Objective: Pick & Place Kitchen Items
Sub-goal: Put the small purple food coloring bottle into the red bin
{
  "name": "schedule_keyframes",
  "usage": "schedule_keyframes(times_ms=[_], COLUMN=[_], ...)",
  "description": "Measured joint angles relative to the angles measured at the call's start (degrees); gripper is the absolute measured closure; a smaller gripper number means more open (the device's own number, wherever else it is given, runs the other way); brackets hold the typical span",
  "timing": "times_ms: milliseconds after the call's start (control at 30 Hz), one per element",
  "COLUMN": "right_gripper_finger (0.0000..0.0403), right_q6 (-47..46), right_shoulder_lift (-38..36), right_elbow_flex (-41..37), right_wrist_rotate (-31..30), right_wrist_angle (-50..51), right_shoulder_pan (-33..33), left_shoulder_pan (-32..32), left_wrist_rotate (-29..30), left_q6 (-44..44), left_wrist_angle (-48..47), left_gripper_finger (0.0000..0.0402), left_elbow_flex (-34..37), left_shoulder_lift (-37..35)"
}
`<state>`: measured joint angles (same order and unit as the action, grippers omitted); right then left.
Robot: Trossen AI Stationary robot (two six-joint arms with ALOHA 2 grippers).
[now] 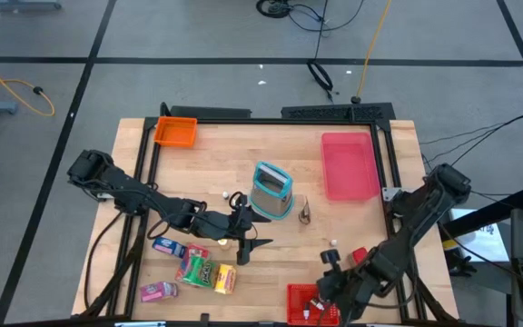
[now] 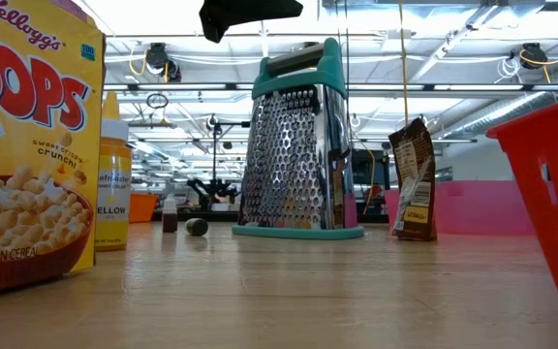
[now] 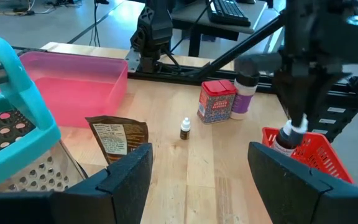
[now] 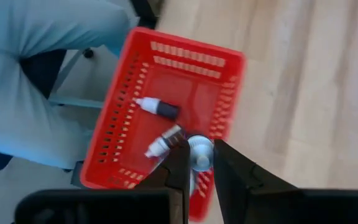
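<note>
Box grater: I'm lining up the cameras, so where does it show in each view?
High view: box grater mid-table, left of the pink tray.
Low view: upright at picture centre.
Left wrist view: close up, partly cut off.
Right wrist view: not in it.
Shared landmark: the brown packet beside the grater.

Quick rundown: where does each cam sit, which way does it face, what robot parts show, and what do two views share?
High: above the table, looking straight down; both arms show, left gripper and right gripper.
Low: at tabletop height, looking level at the grater; a dark robot part shows at the top.
Left wrist: looks past open fingers toward the pink tray.
Right wrist: looks down past the fingers, shut on a small bottle, into the red basket.
Shared: left wrist also sees the red basket.
</note>
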<state>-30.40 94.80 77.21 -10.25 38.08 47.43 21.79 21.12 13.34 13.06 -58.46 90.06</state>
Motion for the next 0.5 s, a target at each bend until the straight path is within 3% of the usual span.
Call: schedule_keyframes(times_ms=[500], right_gripper_finger=[0.0366], right_q6=[6.29], right_shoulder_lift=[6.08], right_elbow_flex=[0.04], right_wrist_rotate=[1.56], right_wrist_angle=[-8.44], right_shoulder_pan=[-4.42], left_shoulder_pan=[0.00], left_wrist_rotate=[0.00], left_q6=[-0.02], left_wrist_angle=[0.04], left_gripper_finger=[0.0135], left_elbow_flex=[0.00], left_shoulder_lift=[0.00])
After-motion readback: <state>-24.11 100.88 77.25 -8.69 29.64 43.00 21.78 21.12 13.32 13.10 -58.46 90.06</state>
